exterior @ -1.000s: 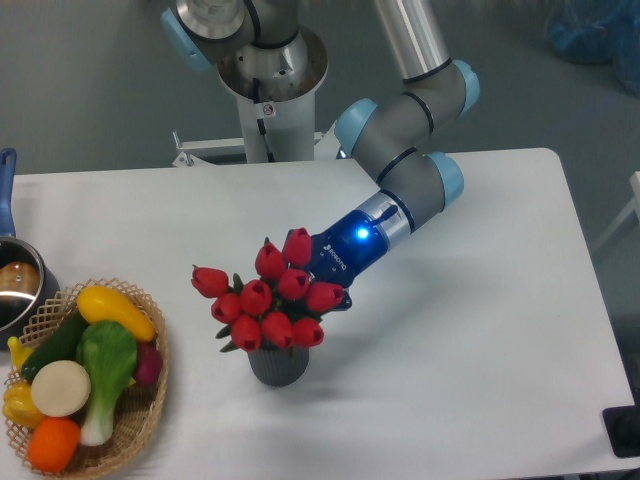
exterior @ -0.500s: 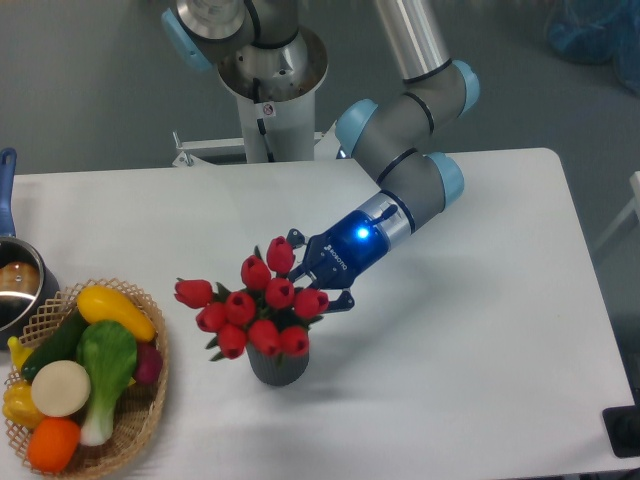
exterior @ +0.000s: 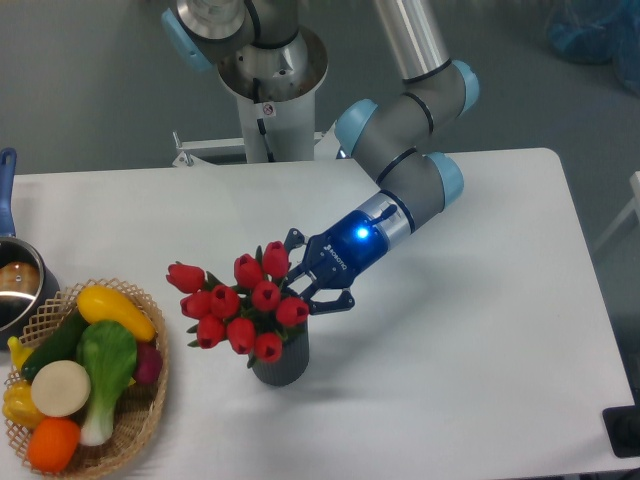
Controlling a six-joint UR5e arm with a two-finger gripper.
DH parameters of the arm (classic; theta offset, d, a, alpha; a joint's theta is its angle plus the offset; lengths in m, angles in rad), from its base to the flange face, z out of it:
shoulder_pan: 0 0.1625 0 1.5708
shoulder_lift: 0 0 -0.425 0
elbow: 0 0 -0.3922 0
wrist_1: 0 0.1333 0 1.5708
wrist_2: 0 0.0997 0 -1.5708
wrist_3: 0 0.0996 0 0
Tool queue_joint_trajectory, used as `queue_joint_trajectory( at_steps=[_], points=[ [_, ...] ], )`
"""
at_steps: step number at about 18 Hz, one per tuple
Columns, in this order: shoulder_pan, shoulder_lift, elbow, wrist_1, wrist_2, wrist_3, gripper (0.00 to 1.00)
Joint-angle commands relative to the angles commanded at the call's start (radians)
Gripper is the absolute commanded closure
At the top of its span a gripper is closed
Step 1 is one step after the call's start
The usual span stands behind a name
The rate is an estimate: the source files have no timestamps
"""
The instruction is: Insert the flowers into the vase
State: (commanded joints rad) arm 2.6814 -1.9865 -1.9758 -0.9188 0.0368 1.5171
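At the near left, about 8 o'clock, stands the wicker basket with toy vegetables, well apart from the work. Nearer the middle, toward 6 o'clock, the vase stands upright on the table, and the flowers sit in its mouth, their red heads leaning to 10 o'clock over the rim. Just behind them, toward 2 o'clock, the gripper has its fingers spread apart and holds nothing; they seem to touch the nearest heads, but the blooms hide this part. The insertion looks done, I judge. To finish well, the arm should draw back along its own line toward 2 o'clock, slowly, so no finger catches a stem and tips the vase.
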Motion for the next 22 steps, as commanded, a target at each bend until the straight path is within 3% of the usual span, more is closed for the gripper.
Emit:
queue_joint_trajectory(
  at_steps=[9,13,16,22],
  points=[
    [0.003,0.002,-0.008,0.000,0.000,0.025,0.64],
    [0.011,0.006,-0.005,0.000,0.000,0.025,0.55],
    [0.023,0.011,-0.003,0.000,-0.002,0.025,0.32],
    [0.035,0.034,-0.005,0.000,-0.002,0.023,0.01]
  ],
)
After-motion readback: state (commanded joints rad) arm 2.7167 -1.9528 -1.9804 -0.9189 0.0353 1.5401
